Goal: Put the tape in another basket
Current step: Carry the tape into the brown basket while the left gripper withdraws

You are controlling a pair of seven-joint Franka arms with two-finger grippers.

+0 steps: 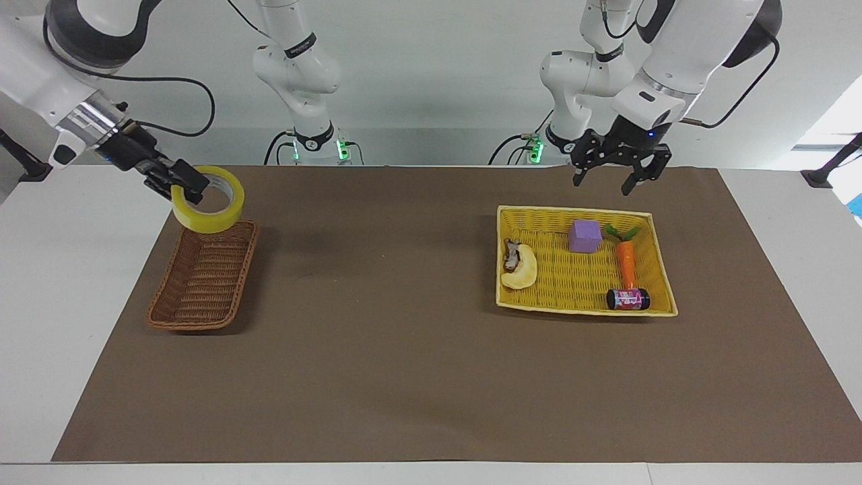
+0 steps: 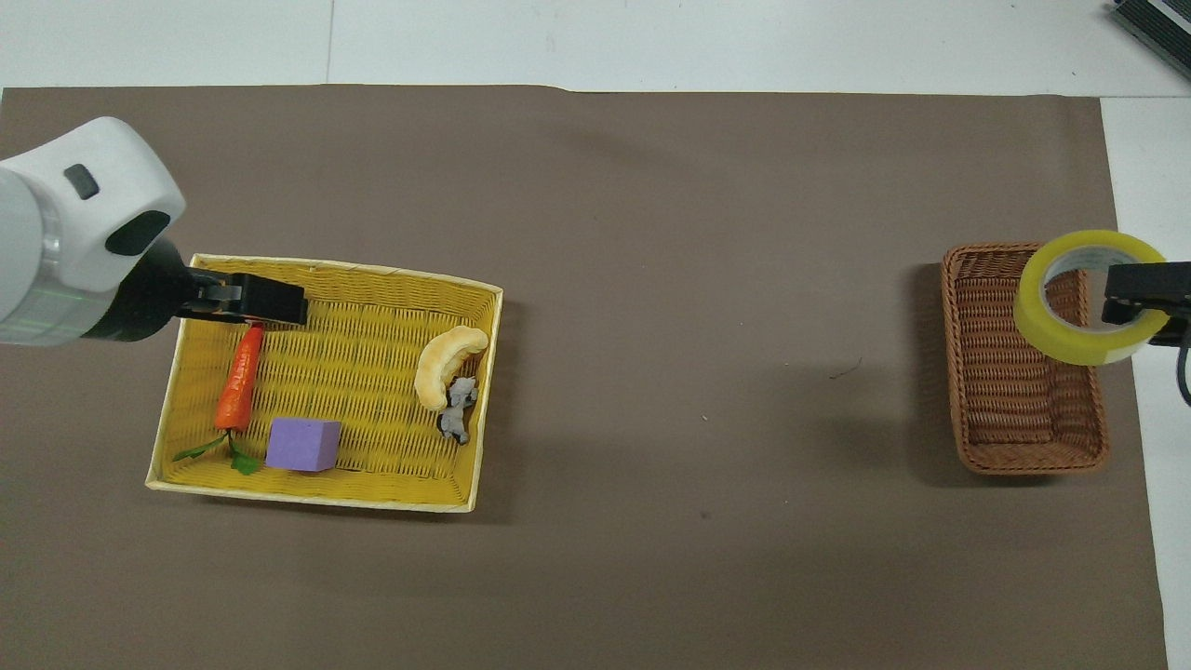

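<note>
The yellow-green tape [image 1: 207,214] hangs in the air, held by my right gripper [image 1: 188,188], which is shut on its wall with one finger inside the ring. It is just over the end of the brown wicker basket [image 1: 163,279] nearest the robots. In the overhead view the tape [image 2: 1070,337] and the right gripper [image 2: 1137,296] lie over the basket's [image 2: 1033,462] rim at the right arm's end of the table. My left gripper [image 1: 606,178] is open and empty, raised over the yellow basket's [image 1: 586,311] edge nearest the robots.
The yellow basket [image 2: 307,493] holds a purple cube [image 1: 584,236], a carrot [image 1: 627,263], a pale curved bread [image 1: 522,269] with a small grey figure [image 1: 511,254], and a small dark can [image 1: 627,298]. A brown mat [image 1: 377,323] covers the table.
</note>
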